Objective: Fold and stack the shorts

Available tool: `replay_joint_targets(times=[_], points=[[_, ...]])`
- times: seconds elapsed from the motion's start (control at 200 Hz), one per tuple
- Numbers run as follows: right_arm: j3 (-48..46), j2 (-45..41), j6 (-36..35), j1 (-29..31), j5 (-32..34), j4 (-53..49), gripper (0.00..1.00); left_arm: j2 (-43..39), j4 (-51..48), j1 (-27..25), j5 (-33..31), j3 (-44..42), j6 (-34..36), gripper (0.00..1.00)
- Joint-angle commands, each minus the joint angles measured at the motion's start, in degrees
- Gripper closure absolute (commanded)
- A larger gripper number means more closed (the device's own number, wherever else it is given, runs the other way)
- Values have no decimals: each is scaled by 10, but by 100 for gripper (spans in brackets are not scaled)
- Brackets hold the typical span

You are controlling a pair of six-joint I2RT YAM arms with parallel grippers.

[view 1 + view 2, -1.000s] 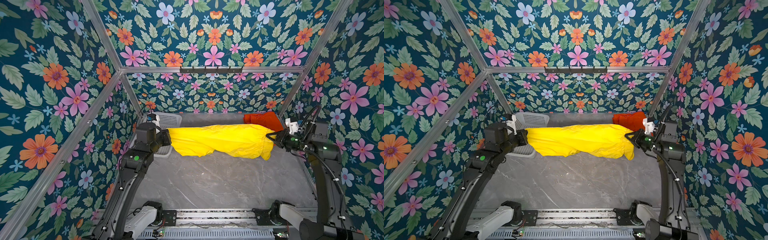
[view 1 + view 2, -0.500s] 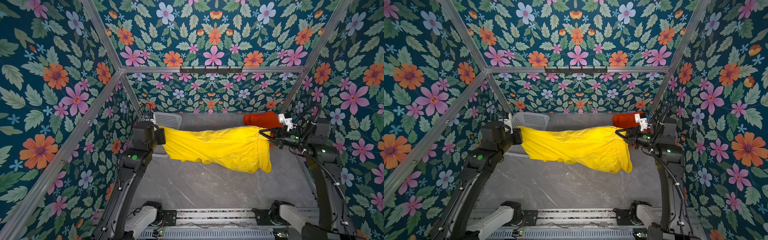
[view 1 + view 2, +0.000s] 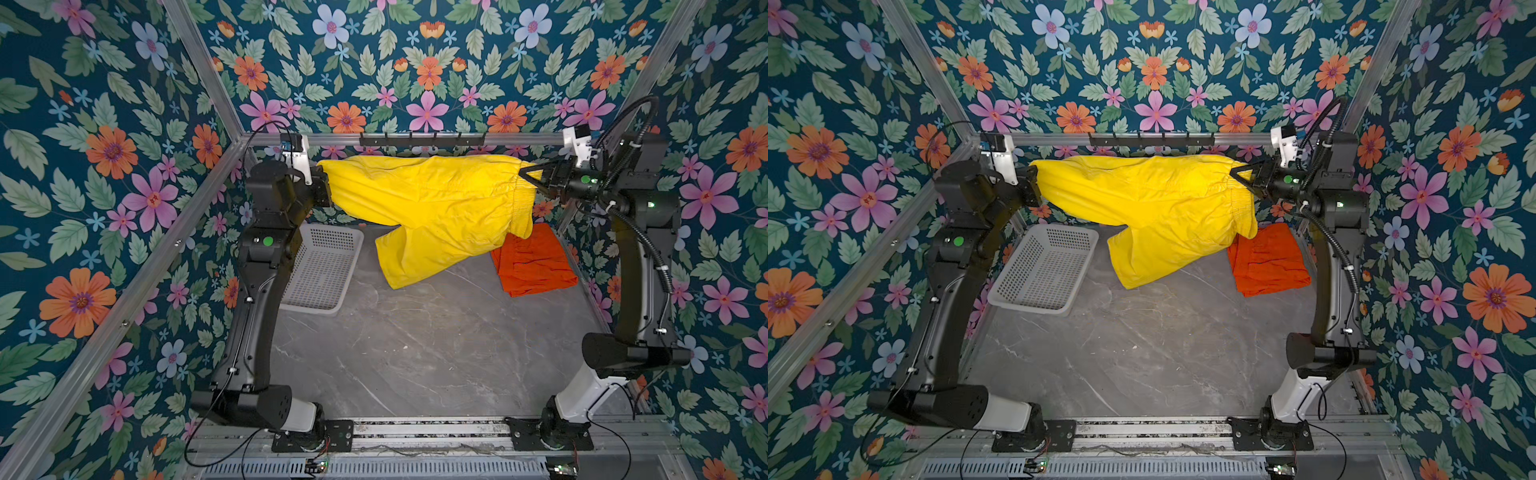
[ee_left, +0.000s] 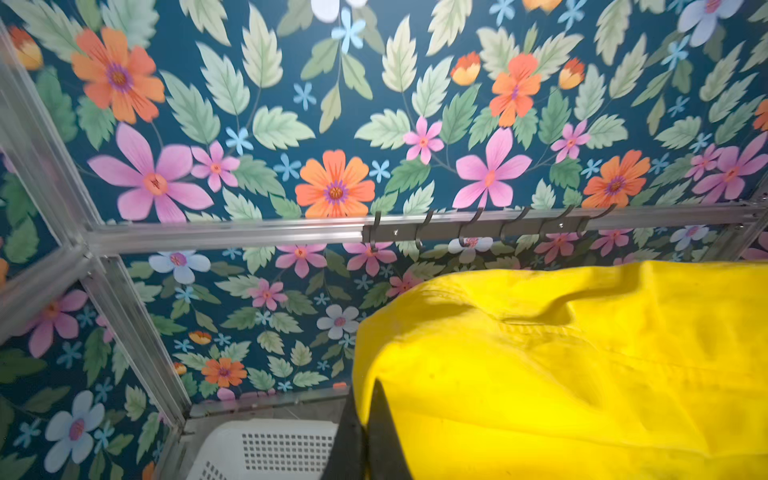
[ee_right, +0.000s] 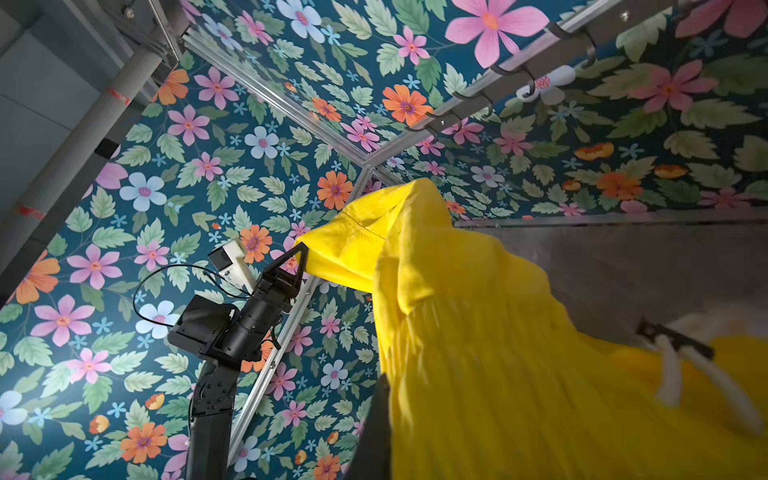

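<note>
Both L & R jaws clamped on yellow shorts (image 3: 428, 199), stretched midair; orange shorts (image 3: 536, 266) on table (image 3: 415, 357).

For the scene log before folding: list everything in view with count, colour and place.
table: one, grey marbled.
yellow shorts: one pair, bright yellow, held stretched in the air, one leg hanging.
orange shorts: one pair, orange, folded on the table, far right.
basket: one, white perforated plastic, far left on the table.
hook rail: one, dark, on the back frame bar.
left gripper: one, black, fingers shut on the yellow shorts' leg end.
right gripper: one, black, fingers shut on their waistband.
</note>
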Motion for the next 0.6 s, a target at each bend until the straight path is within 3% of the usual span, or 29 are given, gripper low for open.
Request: replay_joint_targets(times=[0.0, 0.085, 0.26, 0.44, 0.595], points=[[-172, -90, -16, 0, -25, 26, 100, -71, 21, 0, 2, -103, 24, 100], [-347, -168, -9, 0, -27, 73, 100, -130, 6, 0, 5, -206, 23, 100], [-623, -263, -21, 0, -10, 54, 100, -210, -28, 0, 20, -392, 2, 100], [-804, -315, -3, 0, 11, 26, 100, -265, -46, 0, 9, -507, -21, 100], [-883, -346, 25, 0, 26, 15, 100, -299, -69, 0, 1, -540, -37, 100]])
